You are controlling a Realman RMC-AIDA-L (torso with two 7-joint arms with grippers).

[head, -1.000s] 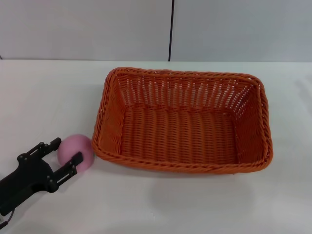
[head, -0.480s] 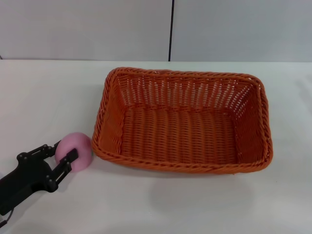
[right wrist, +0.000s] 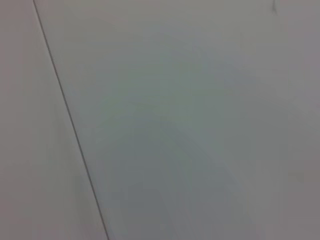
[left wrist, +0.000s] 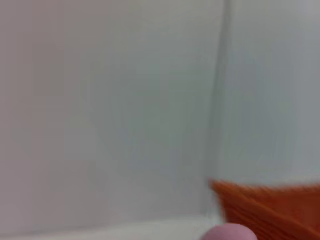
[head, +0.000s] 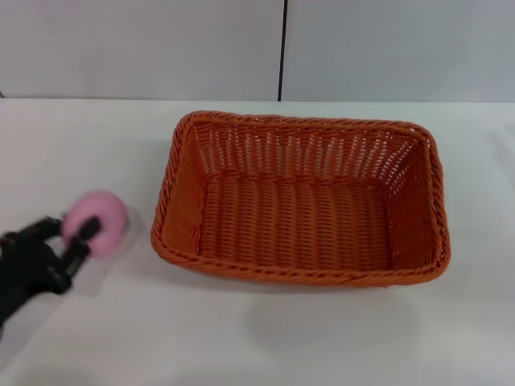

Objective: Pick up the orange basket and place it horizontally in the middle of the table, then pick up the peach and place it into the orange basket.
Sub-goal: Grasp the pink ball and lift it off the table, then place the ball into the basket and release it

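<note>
The orange basket (head: 302, 197) lies lengthwise across the middle of the white table (head: 322, 338), empty inside. Left of it, the pink peach (head: 96, 222) hangs just above the tabletop, held by my left gripper (head: 76, 233), whose black fingers are shut on it. The left wrist view catches the top of the peach (left wrist: 230, 233) and a corner of the orange basket (left wrist: 270, 205) against the wall. My right gripper shows in no view; its wrist camera sees only a grey wall.
A grey panelled wall with a dark vertical seam (head: 282, 48) stands behind the table. White tabletop stretches in front of the basket and to its left and right.
My left gripper closed on the peach and lifted it off the table, moving up and to the left. The basket stayed where it was.
</note>
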